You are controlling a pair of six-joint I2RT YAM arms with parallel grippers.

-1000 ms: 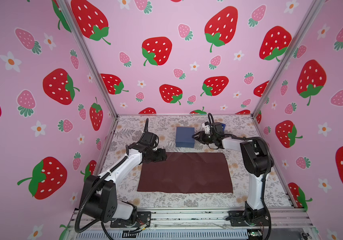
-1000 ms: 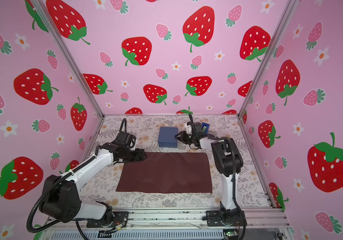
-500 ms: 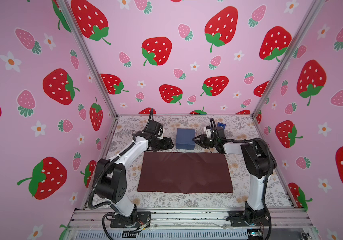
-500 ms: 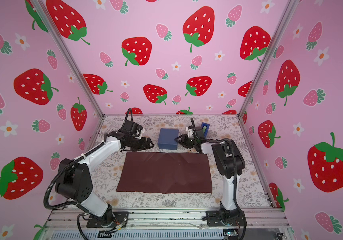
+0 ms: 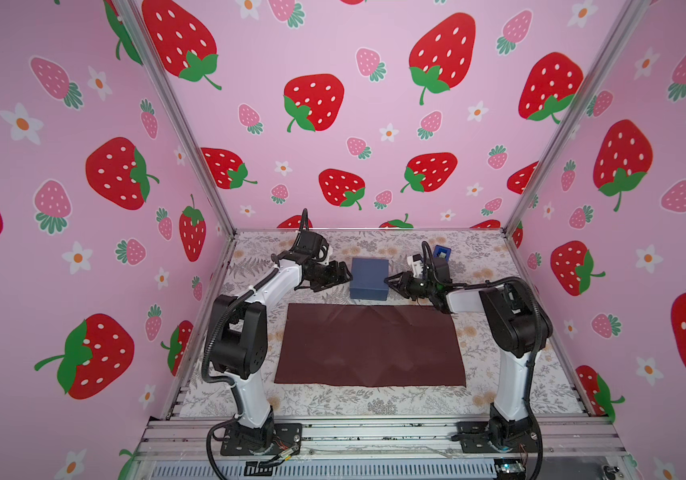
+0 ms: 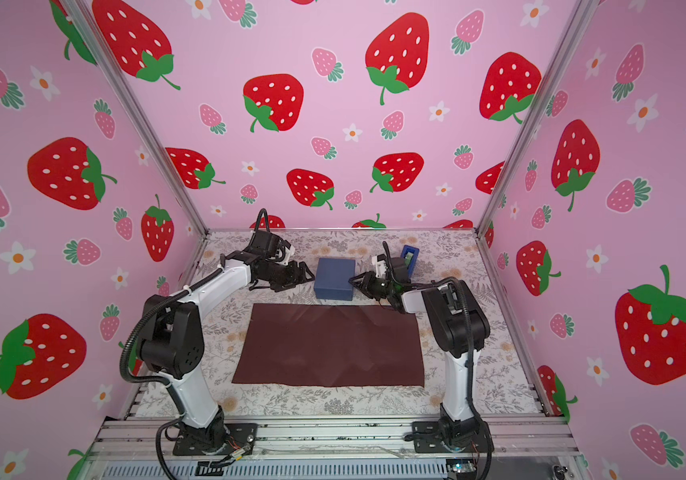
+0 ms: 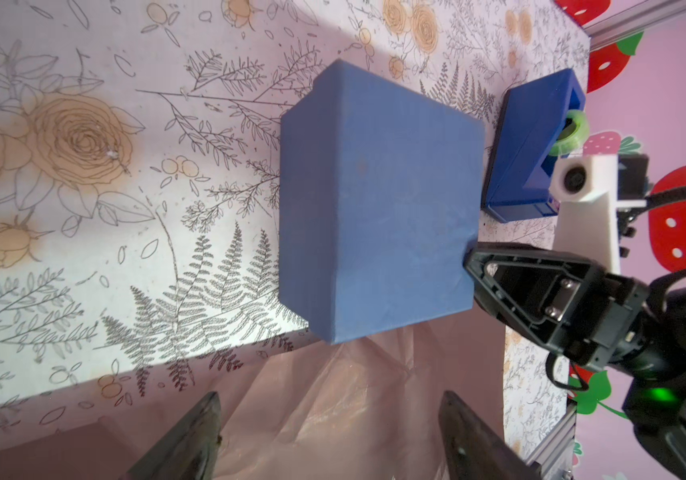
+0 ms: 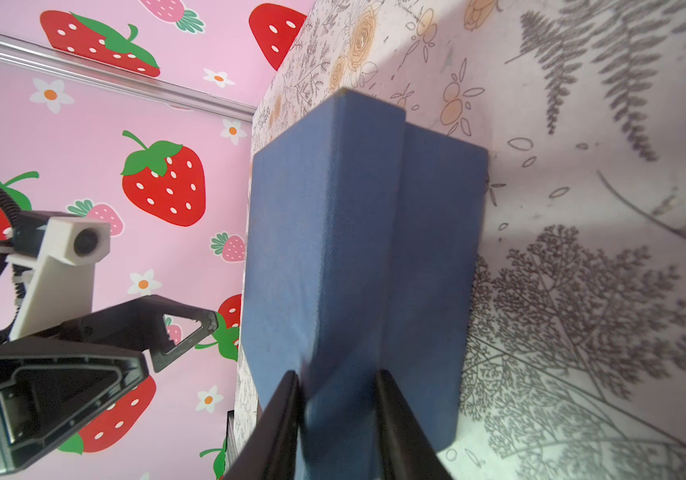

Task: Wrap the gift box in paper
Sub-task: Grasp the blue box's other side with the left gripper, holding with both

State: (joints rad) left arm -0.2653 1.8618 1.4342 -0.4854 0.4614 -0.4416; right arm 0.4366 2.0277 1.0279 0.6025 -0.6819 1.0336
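The dark blue gift box [image 5: 368, 277] [image 6: 334, 278] stands on the table just beyond the far edge of the maroon paper [image 5: 370, 345] [image 6: 329, 345], which lies flat. My left gripper [image 5: 343, 276] [image 7: 329, 419] hovers open at the box's left side, a short gap away, with its fingers wide apart and nothing between them. My right gripper [image 5: 391, 280] [image 8: 335, 378] is at the box's [image 8: 333, 232] right side. Its fingers [image 8: 391, 415] stand a narrow gap apart with the tips against that side face, near the corner closest to the paper.
A bright blue tape dispenser [image 5: 442, 251] [image 7: 528, 145] with a green roll stands behind the right gripper near the back wall. Pink strawberry walls close in the table on three sides. A metal rail [image 5: 374, 432] with both arm bases runs along the front.
My left arm has swung from the paper's far left corner over to the box's left side. The right gripper has stayed at the box's right side, its jaws widening and narrowing a little.
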